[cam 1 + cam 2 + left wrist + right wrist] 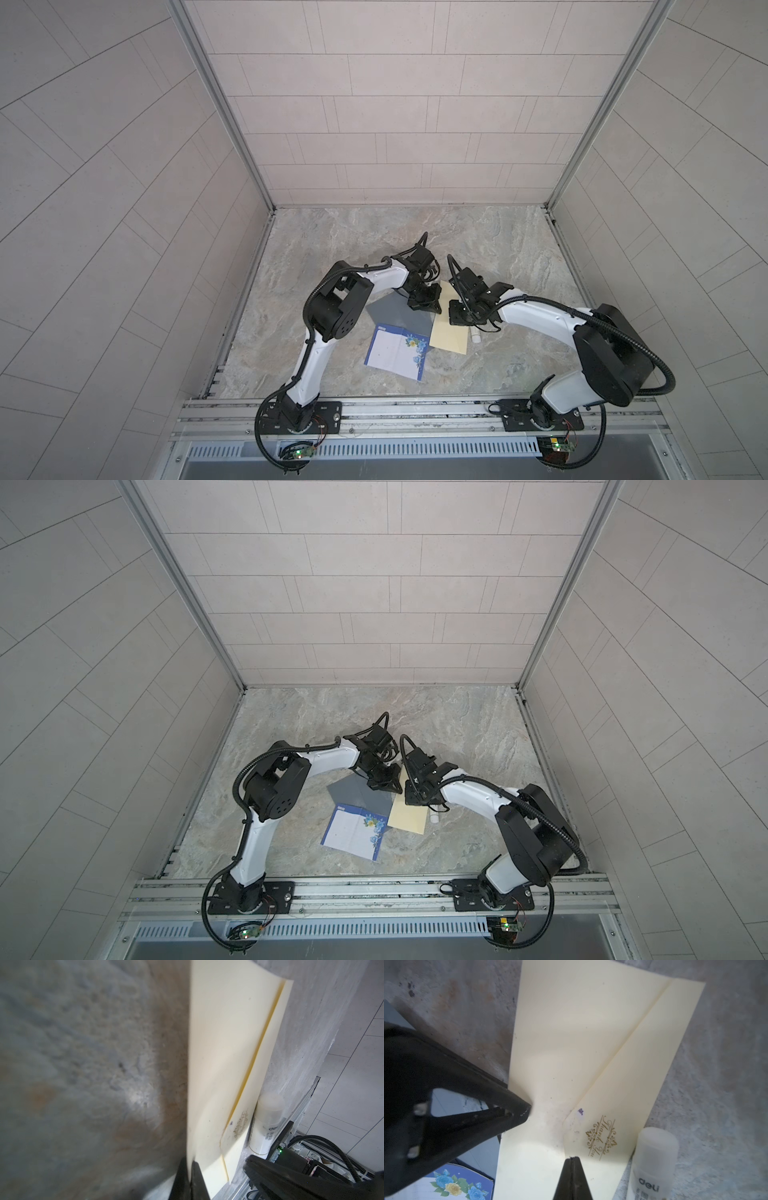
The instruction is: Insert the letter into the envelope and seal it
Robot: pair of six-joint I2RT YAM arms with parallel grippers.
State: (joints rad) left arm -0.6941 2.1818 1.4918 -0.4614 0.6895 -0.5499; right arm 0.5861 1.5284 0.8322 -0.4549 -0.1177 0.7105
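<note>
Now L tool (189, 1163) pinches envelope (571, 1043); R tool (572, 1160) pressed together on it; glue stick (654, 1157) alongside, letter (395, 351) near.

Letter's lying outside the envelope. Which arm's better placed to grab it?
Left, probably. The letter lies on that arm's side, close to the left tool, which must first drop the envelope edge it pinches. The right tool, shut, rests on the envelope and would have to cross it.

Pale grey tiled walls (395, 104) enclose the left, right and far sides. Aluminium posts (220, 104) stand at the far corners. Floor surface: grey-beige marbled slab (498, 249). Aluminium rails (415, 409) span the near edge. Lighting: even.
</note>
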